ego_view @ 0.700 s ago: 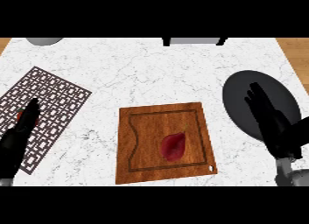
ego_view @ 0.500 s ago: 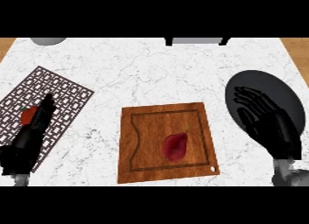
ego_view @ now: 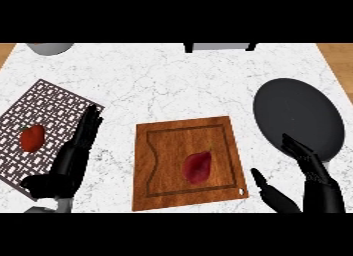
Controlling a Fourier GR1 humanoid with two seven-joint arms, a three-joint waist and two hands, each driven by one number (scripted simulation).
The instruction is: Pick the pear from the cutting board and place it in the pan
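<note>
Overhead, one wooden cutting board (ego_view: 188, 162), one dark red pear (ego_view: 199, 166), one black pan (ego_view: 298, 117), one brown lattice trivet (ego_view: 39, 131) and one small red-orange fruit (ego_view: 33, 137), all on a white marble counter (ego_view: 164, 75) with grey veining. Beyond the counter's sides, strips of wooden floor at both upper corners; on the counter's far part, part of a grey round object (ego_view: 50, 48) at upper left and a dark-legged object at top centre, both cut off. Pear flat near the middle of the cutting board, inside its routed groove, long and leaf-shaped from above, glossy maroon, untouched by either hand. Pan to the right of the board, well apart from the pear, dark and shallow, its pale handle stub toward the lower right. Red-orange fruit on the trivet's left part. Left robot hand (ego_view: 74, 150) over the trivet's right edge, fingers straight and pressed together, pointing away, holding nothing. Right robot hand (ego_view: 304, 170) at lower right, fingers spread and relaxed with tips over the pan's near rim, thumb (ego_view: 262, 184) out toward the board's right corner, holding nothing.
</note>
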